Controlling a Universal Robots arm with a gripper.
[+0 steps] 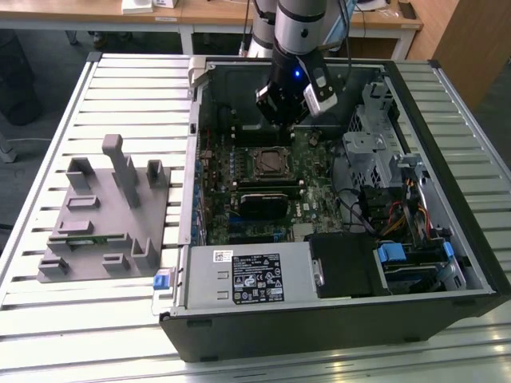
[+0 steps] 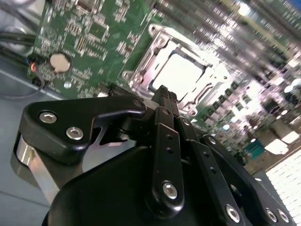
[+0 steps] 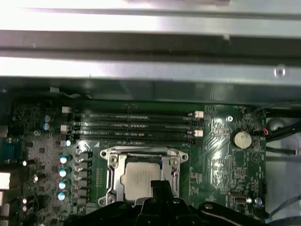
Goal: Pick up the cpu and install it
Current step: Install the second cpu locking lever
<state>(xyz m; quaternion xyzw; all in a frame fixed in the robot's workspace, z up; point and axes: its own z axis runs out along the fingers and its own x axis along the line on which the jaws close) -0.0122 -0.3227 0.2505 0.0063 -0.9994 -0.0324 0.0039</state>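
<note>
Closed hand [image 3: 161, 186] hovers over socketed cpu [image 3: 140, 179].

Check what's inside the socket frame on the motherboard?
The cpu sits inside the socket frame, its pale silver top showing in both wrist views. The tool covers its near edge. What lies under the chip can't be seen.

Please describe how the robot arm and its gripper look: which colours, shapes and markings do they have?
In the exterior view, the arm is a silver-grey cylinder with a black wrist section carrying a small blue light and a pale block at its side. In the second wrist view, the gripper is matte black, built of flat jointed links fastened with silver screws, with a shiny metal cylinder beside it.
</note>
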